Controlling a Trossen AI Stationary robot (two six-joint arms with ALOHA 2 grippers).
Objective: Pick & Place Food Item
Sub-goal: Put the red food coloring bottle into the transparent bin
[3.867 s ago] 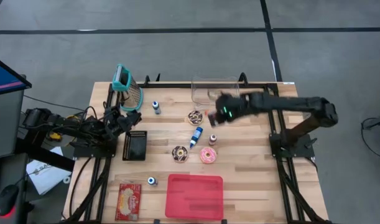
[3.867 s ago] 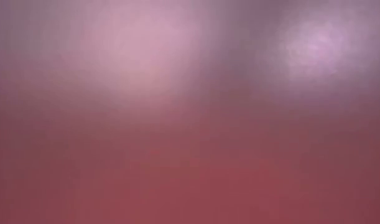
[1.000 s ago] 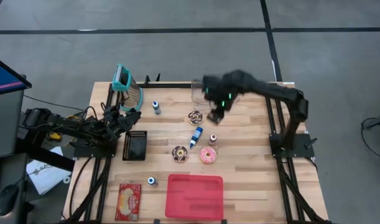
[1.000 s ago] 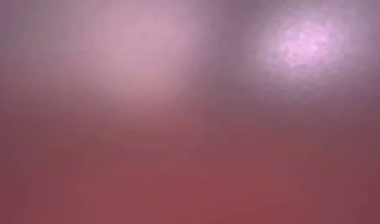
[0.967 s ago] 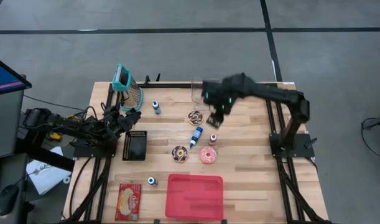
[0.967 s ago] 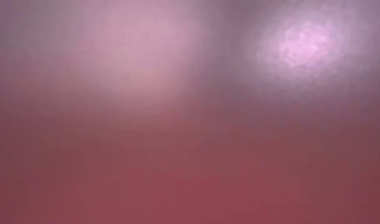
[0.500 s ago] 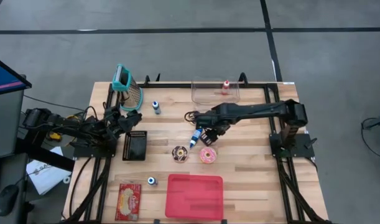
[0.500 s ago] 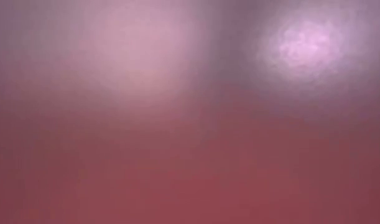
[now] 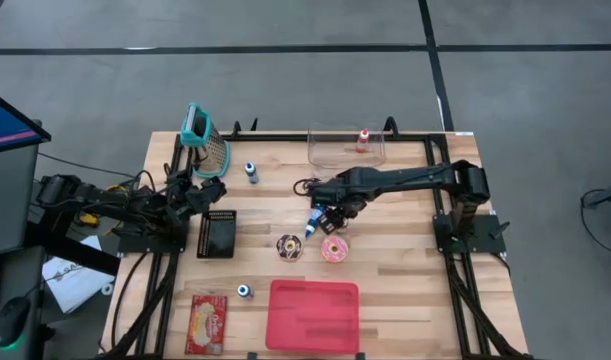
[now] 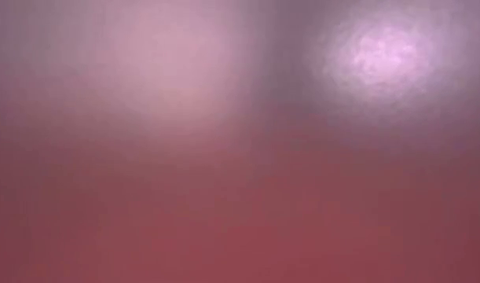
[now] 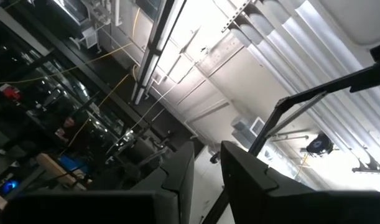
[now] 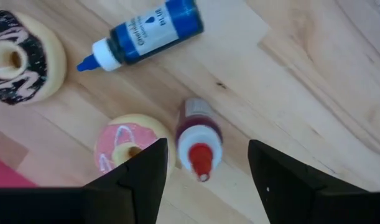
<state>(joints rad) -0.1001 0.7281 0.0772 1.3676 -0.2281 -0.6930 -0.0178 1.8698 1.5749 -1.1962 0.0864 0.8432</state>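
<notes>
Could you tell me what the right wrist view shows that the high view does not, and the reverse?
Only the right wrist view shows the open right pincer poised over the upright small red-capped bottle, which the arm hides from above.

Only the high view shows the whole wooden table, the red tray, the grater, the clear container and the left arm parked at the table's left side.

Both show the lying blue bottle, the pink donut and a chocolate donut.
</notes>
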